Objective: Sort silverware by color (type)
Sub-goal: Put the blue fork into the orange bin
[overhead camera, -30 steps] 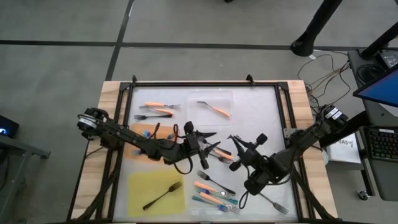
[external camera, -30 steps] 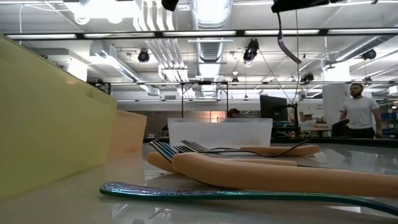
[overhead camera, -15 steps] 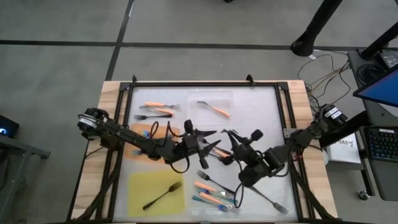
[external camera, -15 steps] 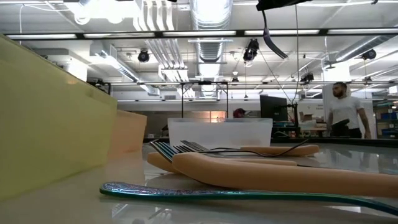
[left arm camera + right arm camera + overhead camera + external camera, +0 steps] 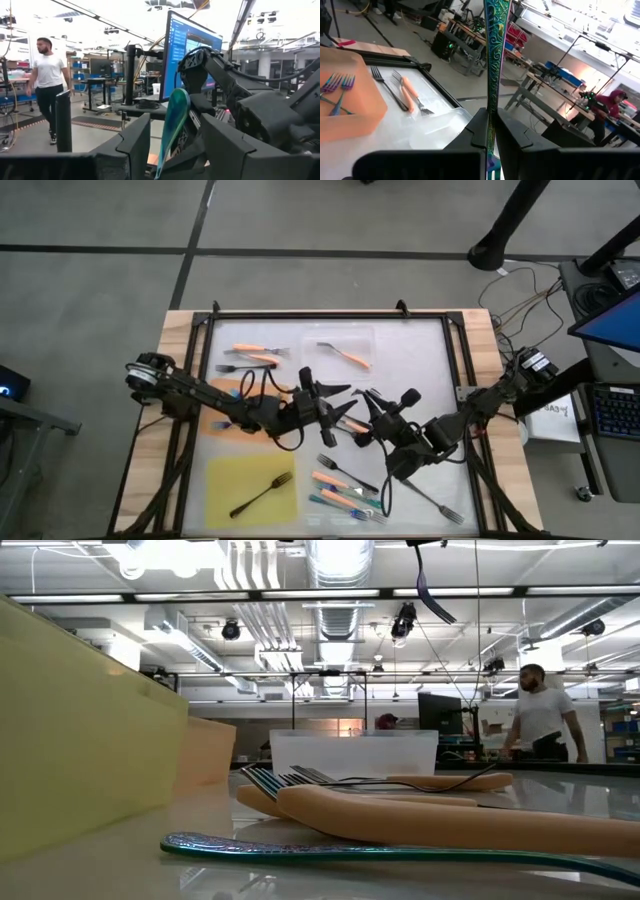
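One teal fork (image 5: 496, 60) clamped upright in your right pincer (image 5: 372, 408) has moved in to meet the left pincer (image 5: 335, 405), fingers apart around it mid-bench, so expect a handover toward the orange bin (image 5: 222, 392).

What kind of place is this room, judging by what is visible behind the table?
It is probably a robotics lab or workshop: exposed ducts and pipes run under the ceiling, a monitor glows on a stand, and workbenches with equipment fill the room, where a person walks.
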Motion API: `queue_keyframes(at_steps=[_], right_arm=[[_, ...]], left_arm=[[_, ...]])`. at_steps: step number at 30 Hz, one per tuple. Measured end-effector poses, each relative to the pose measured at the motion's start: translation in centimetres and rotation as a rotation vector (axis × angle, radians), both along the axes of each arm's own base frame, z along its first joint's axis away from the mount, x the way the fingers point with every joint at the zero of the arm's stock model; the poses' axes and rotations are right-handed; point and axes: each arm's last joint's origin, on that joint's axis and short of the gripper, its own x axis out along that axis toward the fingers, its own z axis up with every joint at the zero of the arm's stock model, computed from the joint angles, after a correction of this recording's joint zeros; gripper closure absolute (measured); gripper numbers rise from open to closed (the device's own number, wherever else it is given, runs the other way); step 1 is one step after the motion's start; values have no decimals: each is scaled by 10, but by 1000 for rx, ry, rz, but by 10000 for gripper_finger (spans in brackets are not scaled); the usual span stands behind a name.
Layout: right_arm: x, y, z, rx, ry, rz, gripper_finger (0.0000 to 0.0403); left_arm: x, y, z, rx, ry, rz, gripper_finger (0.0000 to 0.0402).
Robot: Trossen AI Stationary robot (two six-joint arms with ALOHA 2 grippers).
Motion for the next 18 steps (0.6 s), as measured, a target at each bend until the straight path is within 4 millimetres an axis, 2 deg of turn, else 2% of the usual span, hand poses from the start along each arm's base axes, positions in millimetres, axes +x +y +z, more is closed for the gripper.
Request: queue_keyframes(at_steps=[10,18], right_arm=[[5,-7,0,17,17,10,391],[5,-8,3,-11,38,4,391]], left_arm=[[11,-1,9,5,-24,-37,252],[17,0,8,8,29,-4,307]])
